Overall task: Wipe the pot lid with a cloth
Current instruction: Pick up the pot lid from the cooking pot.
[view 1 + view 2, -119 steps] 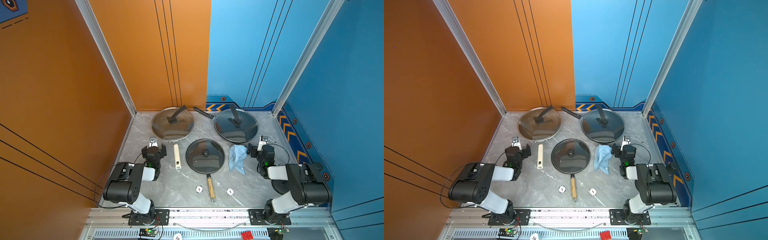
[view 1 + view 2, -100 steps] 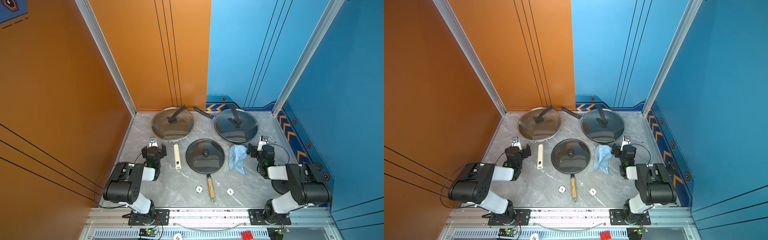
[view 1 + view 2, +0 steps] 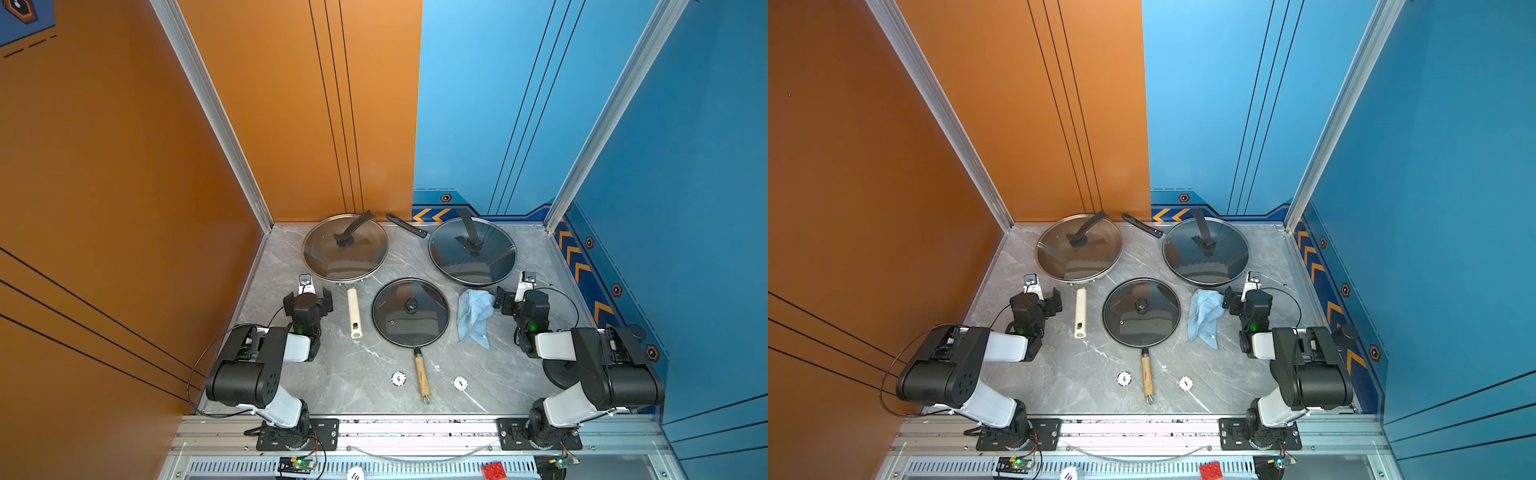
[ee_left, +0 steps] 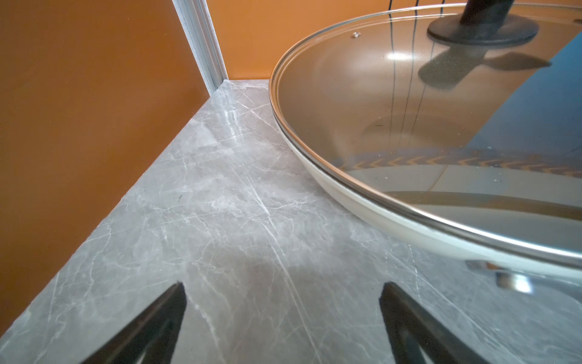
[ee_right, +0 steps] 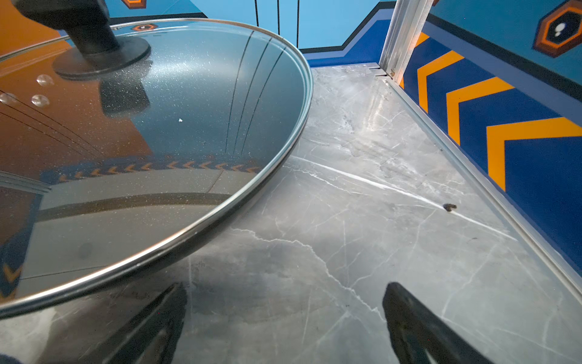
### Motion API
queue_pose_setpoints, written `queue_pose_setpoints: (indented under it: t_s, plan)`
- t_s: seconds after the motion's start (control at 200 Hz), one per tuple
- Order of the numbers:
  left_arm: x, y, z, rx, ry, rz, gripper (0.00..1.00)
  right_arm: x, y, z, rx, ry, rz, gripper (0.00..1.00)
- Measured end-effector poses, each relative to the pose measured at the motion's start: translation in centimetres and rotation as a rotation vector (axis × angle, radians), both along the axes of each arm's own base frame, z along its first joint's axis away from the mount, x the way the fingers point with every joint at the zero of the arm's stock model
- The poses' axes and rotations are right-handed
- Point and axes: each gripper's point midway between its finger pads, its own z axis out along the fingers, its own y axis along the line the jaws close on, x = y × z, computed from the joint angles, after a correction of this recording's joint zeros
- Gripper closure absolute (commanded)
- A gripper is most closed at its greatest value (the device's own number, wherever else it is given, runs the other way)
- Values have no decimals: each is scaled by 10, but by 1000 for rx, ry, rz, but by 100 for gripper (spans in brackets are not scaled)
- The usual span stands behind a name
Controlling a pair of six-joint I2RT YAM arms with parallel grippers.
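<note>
Two small round white tokens lie near the front edge of the grey marble-patterned table [image 3: 332,374]. The token marked "5" [image 3: 398,378] and the token marked "1" [image 3: 460,383] flank the wooden pan handle [image 3: 422,376]. A white disc [image 3: 1068,473] on the frame rail at 6 o'clock seems to read "10". No writing on the cloth can be read.

The crumpled light-blue microfibre cloth [image 3: 473,318] lies on the table at 3 o'clock of the small glass lid with a black knob [image 3: 410,311], just beside its rim. From the right gripper [image 3: 519,301] the cloth is at 9 o'clock. Its upper corner reaches the nearer finger, but whether they touch cannot be told. From the left gripper [image 3: 307,299] the cloth is at 3 o'clock and well apart, with the small lid between.

The large glass lid on the cream pan [image 3: 345,247] lies at 1 o'clock of the left gripper. The large glass lid on the dark pan [image 3: 471,251] lies at 11 o'clock of the right gripper.

Both grippers are spread wide and hold nothing. Each wrist view shows bare marble between the black fingers [image 4: 148,327] [image 5: 419,327].
</note>
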Motion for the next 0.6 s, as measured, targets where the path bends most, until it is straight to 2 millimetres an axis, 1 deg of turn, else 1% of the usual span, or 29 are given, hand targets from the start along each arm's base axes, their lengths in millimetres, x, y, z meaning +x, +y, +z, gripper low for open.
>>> queue_pose_setpoints:
  t_s: [0.475, 0.546, 0.601]
  plan:
    - [0, 0, 0, 0, 0, 0, 2, 0, 0, 0, 0, 0, -1, 0]
    - [0, -2, 1, 6, 1, -8, 2, 1, 0, 0, -1, 11, -2, 0]
    - [-1, -8, 3, 20, 12, -27, 2, 5, 0, 3, -4, 45, -4, 0]
